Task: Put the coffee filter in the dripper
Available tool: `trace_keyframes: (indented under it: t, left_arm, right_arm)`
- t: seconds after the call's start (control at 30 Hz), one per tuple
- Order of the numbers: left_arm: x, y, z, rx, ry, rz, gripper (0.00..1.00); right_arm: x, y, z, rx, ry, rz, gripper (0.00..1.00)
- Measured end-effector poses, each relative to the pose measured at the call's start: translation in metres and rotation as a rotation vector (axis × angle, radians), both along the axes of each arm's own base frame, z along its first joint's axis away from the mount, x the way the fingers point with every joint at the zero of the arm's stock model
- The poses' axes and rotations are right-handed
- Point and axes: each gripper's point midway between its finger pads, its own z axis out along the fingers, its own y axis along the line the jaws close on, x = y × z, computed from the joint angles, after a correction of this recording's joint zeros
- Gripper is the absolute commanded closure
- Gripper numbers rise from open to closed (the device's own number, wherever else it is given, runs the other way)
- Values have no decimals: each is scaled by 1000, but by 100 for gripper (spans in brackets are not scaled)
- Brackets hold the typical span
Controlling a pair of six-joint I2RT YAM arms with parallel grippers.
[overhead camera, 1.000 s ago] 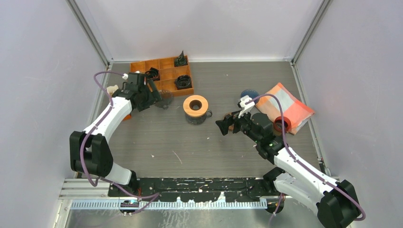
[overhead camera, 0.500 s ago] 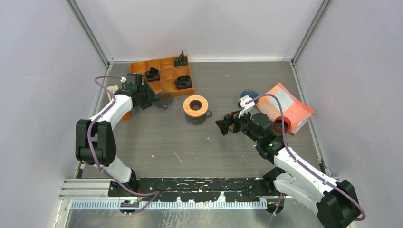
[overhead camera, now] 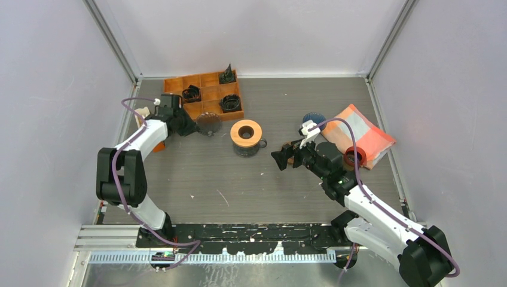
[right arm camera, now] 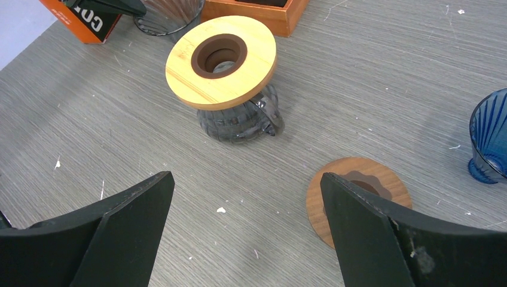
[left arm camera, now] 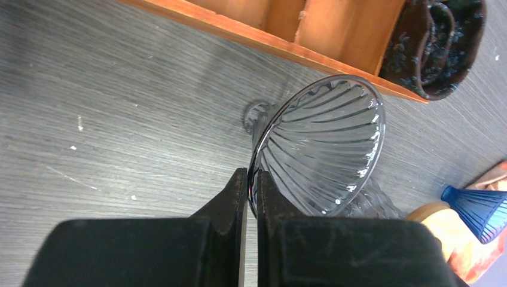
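The dripper (left arm camera: 323, 140) is a clear ribbed glass cone in front of the orange tray; in the top view the dripper (overhead camera: 208, 124) stands left of the server. My left gripper (left arm camera: 252, 174) is shut on its near rim, one finger inside the cone and one outside, and the cone leans with its mouth toward the wrist camera. From above, the left gripper (overhead camera: 192, 127) sits at the dripper's left side. My right gripper (right arm camera: 246, 185) hangs open over the wooden disc, right of the server; it also shows from above (overhead camera: 281, 160). The coffee filter is by the left wall, behind the left gripper.
A glass server with a wooden ring lid (overhead camera: 246, 133) stands mid-table. An orange compartment tray (overhead camera: 206, 95) holds dark parts at the back. A blue dripper (overhead camera: 313, 119), a wooden disc (right arm camera: 359, 197) and an orange-white packet (overhead camera: 362, 134) lie right. An orange box (right arm camera: 78, 18) sits by the left wall.
My left gripper closed from open onto the dripper's rim, and its arm came down. The dripper now tips slightly. The right arm has not moved.
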Motion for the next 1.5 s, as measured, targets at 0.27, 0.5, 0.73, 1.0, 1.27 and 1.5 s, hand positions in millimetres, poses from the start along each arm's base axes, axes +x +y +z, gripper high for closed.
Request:
trace_keyframes:
  t: [0.27, 0.5, 0.73, 1.0, 1.27, 1.5]
  left_arm:
    - [0, -9, 13, -51, -38, -17, 100]
    - [-13, -11, 23, -85, -51, -29, 100]
    - [-17, -18, 56, -155, -118, -47, 100]
    - [-23, -40, 85, -268, -139, -132, 100]
    - [-24, -61, 128, -358, -194, -243, 100]
    - [-36, -93, 141, -404, -193, -351, 100]
  right_arm:
    - [0, 0, 1, 1, -1, 1, 0]
    - [5, 5, 15, 14, -19, 8, 0]
    - [12, 11, 34, 28, -40, 14, 0]
    - [23, 18, 53, 29, -42, 18, 0]
    - [31, 23, 69, 24, -33, 17, 1]
    - [37, 25, 67, 11, -15, 9, 1]
